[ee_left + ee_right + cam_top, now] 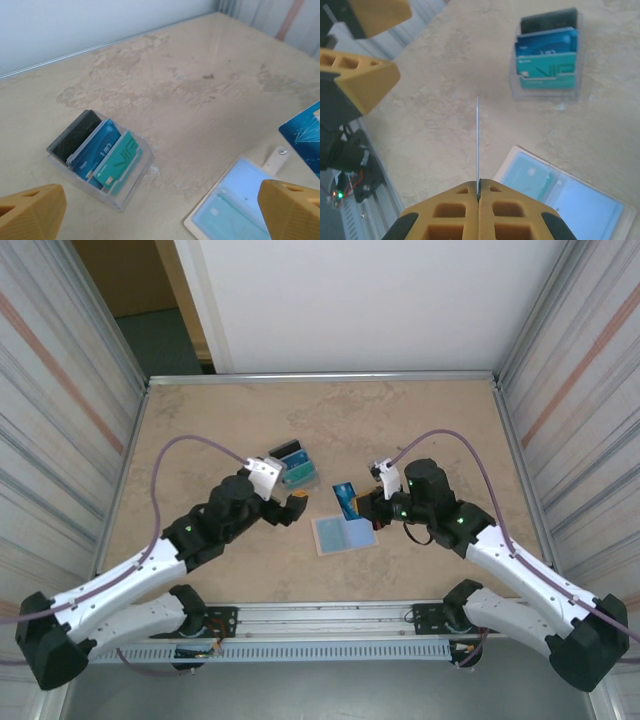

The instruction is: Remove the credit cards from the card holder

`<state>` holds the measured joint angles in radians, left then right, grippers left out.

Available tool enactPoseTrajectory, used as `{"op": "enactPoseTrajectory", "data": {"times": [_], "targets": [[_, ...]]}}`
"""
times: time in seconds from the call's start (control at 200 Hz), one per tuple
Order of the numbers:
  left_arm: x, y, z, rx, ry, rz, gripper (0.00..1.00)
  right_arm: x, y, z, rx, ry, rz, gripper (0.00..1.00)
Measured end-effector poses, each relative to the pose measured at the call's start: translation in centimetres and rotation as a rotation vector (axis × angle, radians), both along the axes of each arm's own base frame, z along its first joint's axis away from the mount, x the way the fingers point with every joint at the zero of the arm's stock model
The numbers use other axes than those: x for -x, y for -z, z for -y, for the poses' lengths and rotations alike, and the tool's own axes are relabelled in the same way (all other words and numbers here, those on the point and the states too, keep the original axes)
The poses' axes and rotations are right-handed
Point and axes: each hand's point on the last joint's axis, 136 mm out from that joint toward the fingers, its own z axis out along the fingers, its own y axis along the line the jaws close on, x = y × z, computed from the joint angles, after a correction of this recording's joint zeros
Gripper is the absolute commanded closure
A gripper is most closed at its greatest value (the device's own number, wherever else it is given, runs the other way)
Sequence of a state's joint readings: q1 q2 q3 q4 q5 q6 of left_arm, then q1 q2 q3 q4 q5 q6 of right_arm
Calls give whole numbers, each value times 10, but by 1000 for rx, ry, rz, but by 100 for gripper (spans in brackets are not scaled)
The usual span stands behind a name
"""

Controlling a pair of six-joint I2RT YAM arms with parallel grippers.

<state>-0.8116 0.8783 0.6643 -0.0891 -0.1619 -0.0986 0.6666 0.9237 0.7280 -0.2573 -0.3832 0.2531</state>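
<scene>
Right gripper [478, 192]: clamped on blue card [477, 145], held edge-on near open card holder [570, 200].
Left gripper [160, 212]: jaws wide, empty.
Clear tray [136, 181]: three cards [97, 150] upright.

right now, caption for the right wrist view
Right tool pinches a card edge-on by the open wallet, clear tray beyond.

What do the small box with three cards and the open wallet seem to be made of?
The box looks like clear hard plastic: the cards show through its glossy walls. The wallet seems beige leather or imitation at its rim, with shiny, probably plastic, pale blue pockets.
</scene>
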Motion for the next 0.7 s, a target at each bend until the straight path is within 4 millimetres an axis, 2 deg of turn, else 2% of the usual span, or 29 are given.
{"op": "enactPoseTrajectory", "data": {"times": [0.145, 0.316, 0.551, 0.702], "targets": [[16, -4, 6, 49, 145, 1, 1, 13, -13, -14, 19, -111, 56, 99], [41, -6, 26, 60, 359, 3, 6, 27, -18, -26, 40, -226, 91, 99], [64, 4, 50, 34, 586, -29, 26, 42, -15, -39, 81, -343, 95, 99], [71, 7, 64, 25, 689, -59, 45, 47, -15, -44, 106, -394, 98, 99]]}}
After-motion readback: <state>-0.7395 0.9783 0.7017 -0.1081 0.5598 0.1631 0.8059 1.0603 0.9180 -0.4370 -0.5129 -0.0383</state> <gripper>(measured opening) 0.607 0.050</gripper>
